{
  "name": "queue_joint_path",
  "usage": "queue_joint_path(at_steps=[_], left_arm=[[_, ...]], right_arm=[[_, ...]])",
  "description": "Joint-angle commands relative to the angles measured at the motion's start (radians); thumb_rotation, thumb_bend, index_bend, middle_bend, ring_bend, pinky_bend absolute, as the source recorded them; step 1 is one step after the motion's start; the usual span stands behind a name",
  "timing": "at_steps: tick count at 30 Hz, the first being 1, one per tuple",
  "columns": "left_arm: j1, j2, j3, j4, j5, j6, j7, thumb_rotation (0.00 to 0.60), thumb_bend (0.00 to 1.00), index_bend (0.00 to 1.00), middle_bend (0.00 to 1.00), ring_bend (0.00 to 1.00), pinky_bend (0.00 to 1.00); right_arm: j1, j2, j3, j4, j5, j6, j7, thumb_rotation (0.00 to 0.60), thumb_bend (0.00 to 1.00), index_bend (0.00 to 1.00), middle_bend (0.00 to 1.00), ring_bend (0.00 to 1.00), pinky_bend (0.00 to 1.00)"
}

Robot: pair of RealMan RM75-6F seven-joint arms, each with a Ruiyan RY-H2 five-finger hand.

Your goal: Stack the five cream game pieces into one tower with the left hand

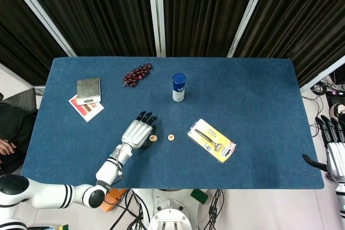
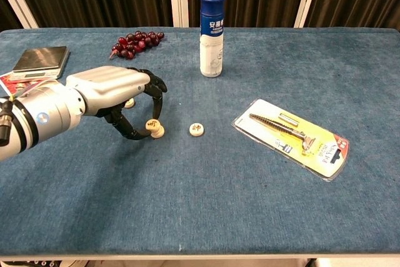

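Note:
My left hand (image 2: 115,92) (image 1: 138,132) curls over a cream game piece (image 2: 152,125) (image 1: 153,138) without gripping it. The piece is tilted and leans on a second cream piece (image 2: 160,133) lying under it on the blue table (image 2: 206,204). A third cream piece (image 2: 197,129) (image 1: 171,137) lies flat a little to the right, apart from the hand. Another cream piece (image 2: 129,102) peeks out behind the fingers. My right hand (image 1: 334,146) hangs off the table's right edge with its fingers spread, holding nothing.
A blue-capped white bottle (image 2: 211,32) stands behind the pieces. Dark grapes (image 2: 134,43) lie at the back left, near a silver scale (image 2: 41,59) on a red-and-white card (image 1: 86,107). A packaged razor (image 2: 292,137) lies to the right.

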Motion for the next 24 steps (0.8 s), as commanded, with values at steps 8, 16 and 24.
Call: queue_joint_path(at_steps=[8, 16, 24], left_arm=[[-0.018, 0.002, -0.033, -0.034, 0.014, 0.009, 0.001, 0.6, 0.31, 0.35, 0.08, 0.0, 0.0], [-0.09, -0.077, -0.068, -0.002, -0.054, -0.034, 0.073, 0.6, 0.31, 0.35, 0.08, 0.0, 0.0], [-0.143, -0.157, -0.09, 0.073, -0.143, -0.041, 0.133, 0.6, 0.31, 0.36, 0.08, 0.0, 0.0]], right_arm=[[-0.002, 0.0, 0.0, -0.001, -0.004, 0.005, -0.002, 0.6, 0.17, 0.0, 0.1, 0.0, 0.06], [-0.005, 0.0, -0.002, 0.003, -0.004, 0.008, 0.004, 0.6, 0.17, 0.0, 0.1, 0.0, 0.06], [-0.007, 0.0, -0.002, 0.016, 0.0, 0.006, 0.023, 0.6, 0.17, 0.0, 0.1, 0.0, 0.06]])
